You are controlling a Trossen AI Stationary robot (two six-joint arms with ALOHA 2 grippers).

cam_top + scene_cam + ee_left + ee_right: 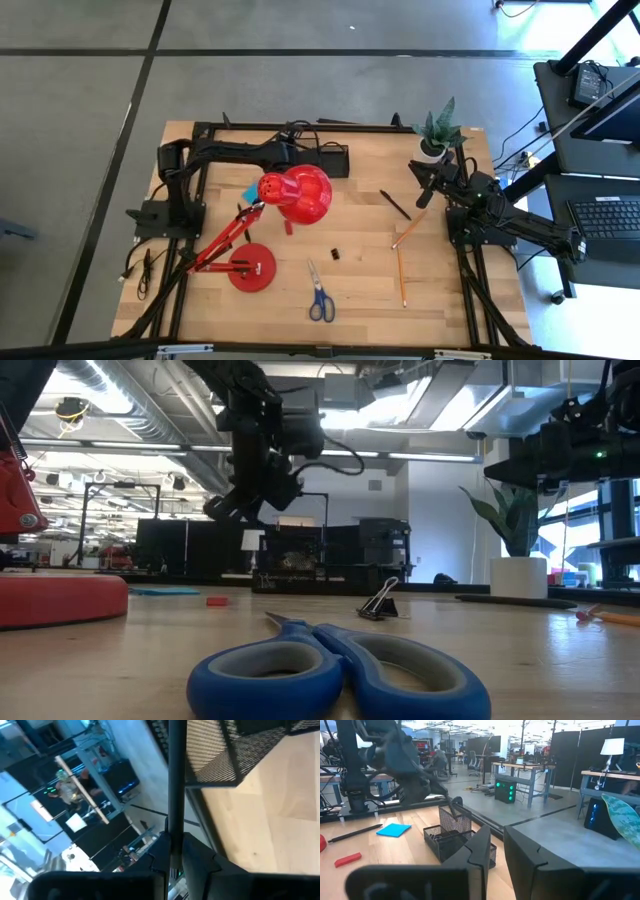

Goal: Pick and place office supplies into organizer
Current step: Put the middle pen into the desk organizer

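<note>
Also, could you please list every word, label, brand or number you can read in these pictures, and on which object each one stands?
None can be read.
Scissors, red lamp, organizer: no visible print.
Keyboard keys: too small.
</note>
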